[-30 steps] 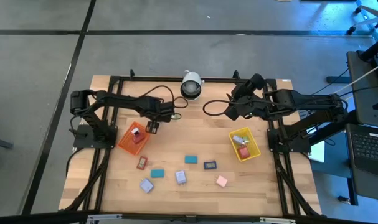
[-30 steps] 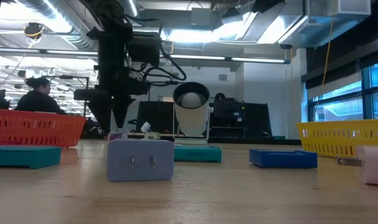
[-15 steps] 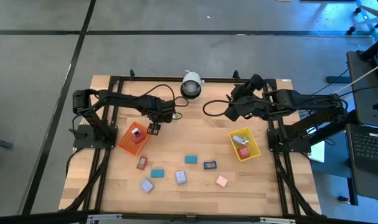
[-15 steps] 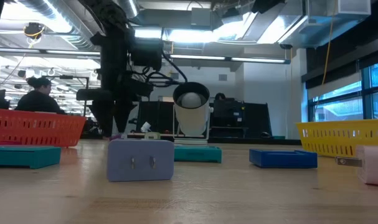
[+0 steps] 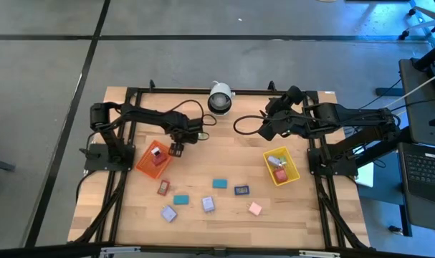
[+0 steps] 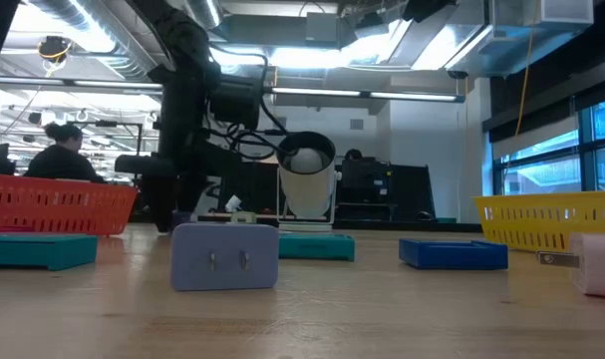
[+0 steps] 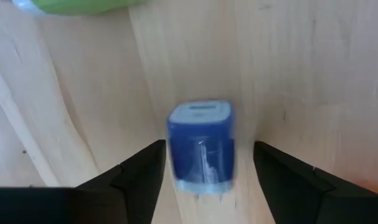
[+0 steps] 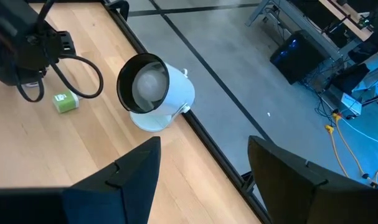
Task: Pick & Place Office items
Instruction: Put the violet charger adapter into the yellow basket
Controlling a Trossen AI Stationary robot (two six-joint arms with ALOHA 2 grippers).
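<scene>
A small blue block (image 7: 201,146) stands on the wooden table just right of the orange tray (image 5: 147,166). My left gripper (image 7: 208,152) points straight down over it, open, one finger on each side; I cannot see either finger touch it. From above, the left gripper (image 5: 176,149) hides the block. More office items lie toward the near edge: a red-brown block (image 5: 163,188), teal blocks (image 5: 180,200), lavender blocks (image 5: 208,204), a dark blue one (image 5: 241,190), a pink one (image 5: 255,208). My right gripper (image 5: 264,129) hangs open, high above the table's far right.
A white round lamp (image 5: 219,97) stands at the far edge, with a green block (image 8: 66,102) near it. The yellow tray (image 5: 292,172) at the right holds a few items; the orange tray holds a red one. Bare wood lies between the two trays.
My left gripper has sunk toward the table beside the orange tray, still pointing down. My right arm has kept still.
</scene>
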